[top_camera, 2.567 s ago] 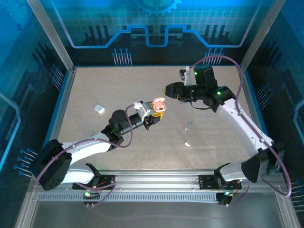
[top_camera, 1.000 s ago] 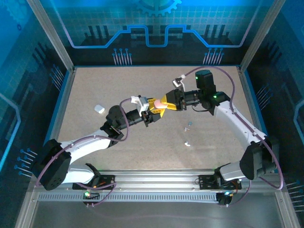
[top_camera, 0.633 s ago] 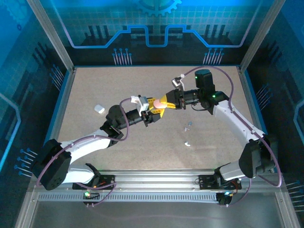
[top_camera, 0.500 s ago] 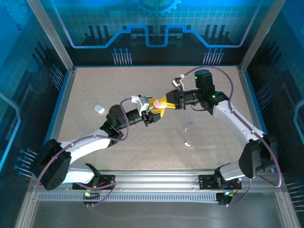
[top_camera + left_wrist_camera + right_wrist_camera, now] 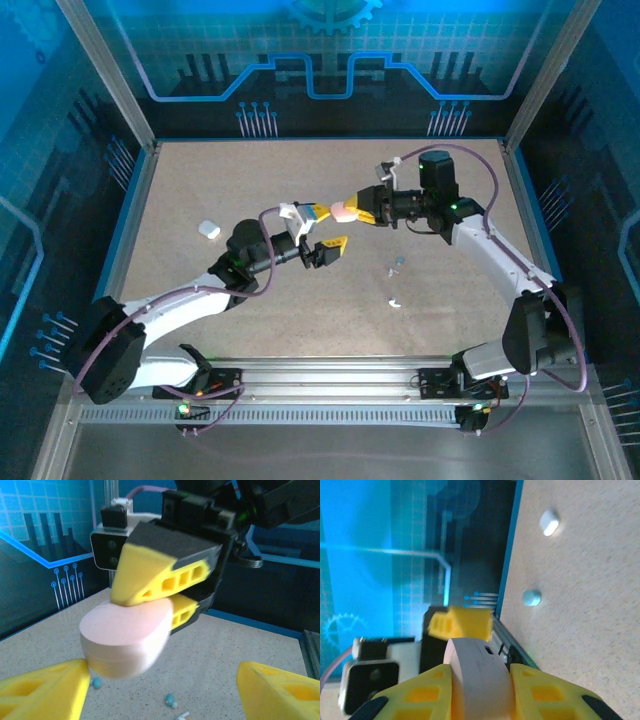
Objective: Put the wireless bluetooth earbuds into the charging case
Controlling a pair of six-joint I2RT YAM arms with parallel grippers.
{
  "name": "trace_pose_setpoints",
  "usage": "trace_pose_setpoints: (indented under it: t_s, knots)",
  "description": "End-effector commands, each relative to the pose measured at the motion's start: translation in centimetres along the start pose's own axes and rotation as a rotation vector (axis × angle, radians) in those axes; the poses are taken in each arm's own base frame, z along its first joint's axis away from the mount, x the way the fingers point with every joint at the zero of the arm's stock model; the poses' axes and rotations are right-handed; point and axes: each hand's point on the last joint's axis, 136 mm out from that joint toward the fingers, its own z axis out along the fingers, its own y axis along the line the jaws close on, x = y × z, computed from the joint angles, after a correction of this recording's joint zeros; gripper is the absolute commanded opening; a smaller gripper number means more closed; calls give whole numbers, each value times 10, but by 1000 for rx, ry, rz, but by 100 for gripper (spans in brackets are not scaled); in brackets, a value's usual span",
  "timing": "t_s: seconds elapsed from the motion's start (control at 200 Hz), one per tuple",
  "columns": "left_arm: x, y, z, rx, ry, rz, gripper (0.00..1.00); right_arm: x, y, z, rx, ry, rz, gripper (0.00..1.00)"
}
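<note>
Grips the pink case (image 5: 343, 209) with the right gripper (image 5: 352, 210), above the table (image 5: 200, 180) centre. Holds the left gripper (image 5: 327, 228) spread wide, just at 8 o'clock of it. Leaves the earbuds (image 5: 398, 263) loose on the table at 5 o'clock of that case, and a white case (image 5: 208, 229) far off at 9 o'clock.

Glowing blue wall panels (image 5: 320, 60) cast cool, even light. Up close, the rounded pink plastic case (image 5: 125, 637) looks blurred.

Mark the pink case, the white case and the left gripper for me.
pink case (image 5: 126, 636), left wrist view, its rounded front face.
white case (image 5: 208, 229), top external view, middle of its top.
left gripper (image 5: 334, 227), top external view, midway between its open fingertips.
</note>
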Motion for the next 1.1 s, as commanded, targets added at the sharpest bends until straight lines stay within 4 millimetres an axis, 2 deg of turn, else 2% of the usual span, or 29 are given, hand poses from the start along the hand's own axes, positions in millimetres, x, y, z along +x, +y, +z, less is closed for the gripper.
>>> trace_pose_setpoints:
  t_s: [0.0, 0.105, 0.215, 0.445, 0.56, 0.71, 0.815, 0.971, 1.096]
  knots:
    - [-19, 5, -12, -61, -39, 27, 78, -30, -13, -10, 22, -135, 5, 16]
    - [-21, 13, -20, -129, -24, 9, 79, -42, -41, -10, 110, -183, 24, 16]
    - [-25, 25, -30, -219, -18, -23, 80, -49, -80, -2, 218, -181, 52, 17]
    - [-28, 57, -54, -435, 64, -145, 86, -58, -153, 37, 366, -70, 107, 17]
    - [-26, 63, -58, -463, 119, -188, 86, -64, -183, 59, 400, -15, 125, 18]
    - [-22, 66, -63, -483, 149, -212, 86, -67, -201, 91, 402, 51, 124, 18]
    - [-22, 69, -67, -502, 154, -220, 86, -70, -210, 107, 432, 65, 122, 19]
    - [-20, 79, -75, -565, 175, -242, 86, -70, -227, 125, 463, 81, 136, 20]
    - [-15, 93, -85, -629, 209, -330, 85, -66, -239, 135, 466, 117, 145, 21]
